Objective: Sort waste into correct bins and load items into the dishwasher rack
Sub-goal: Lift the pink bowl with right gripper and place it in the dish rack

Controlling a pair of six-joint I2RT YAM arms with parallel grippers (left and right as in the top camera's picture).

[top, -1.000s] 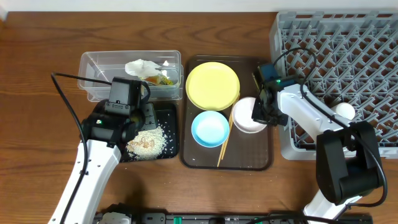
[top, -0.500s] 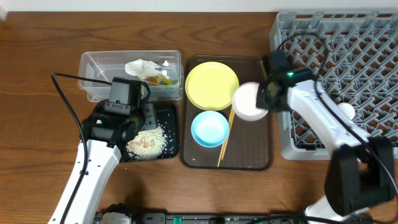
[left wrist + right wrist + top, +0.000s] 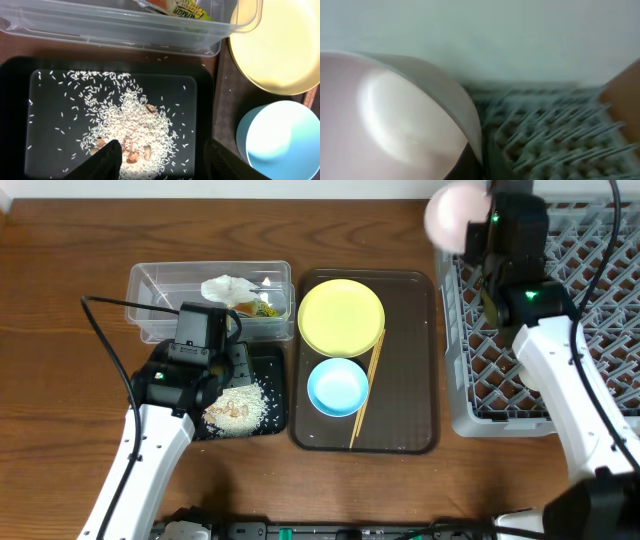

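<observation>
Aloft, pale pinkish-white bowl (image 3: 452,212): round, smooth, glossy, slightly blurred.

The right end effector (image 3: 474,230) has carried the pale bowl (image 3: 450,212) from tray (image 3: 410,360) to rack (image 3: 457,330) corner.

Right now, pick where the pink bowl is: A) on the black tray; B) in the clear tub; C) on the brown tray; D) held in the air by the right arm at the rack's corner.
D: the right jaws hold the pink bowl up at a corner of the rack, resting on no tray or tub.
</observation>
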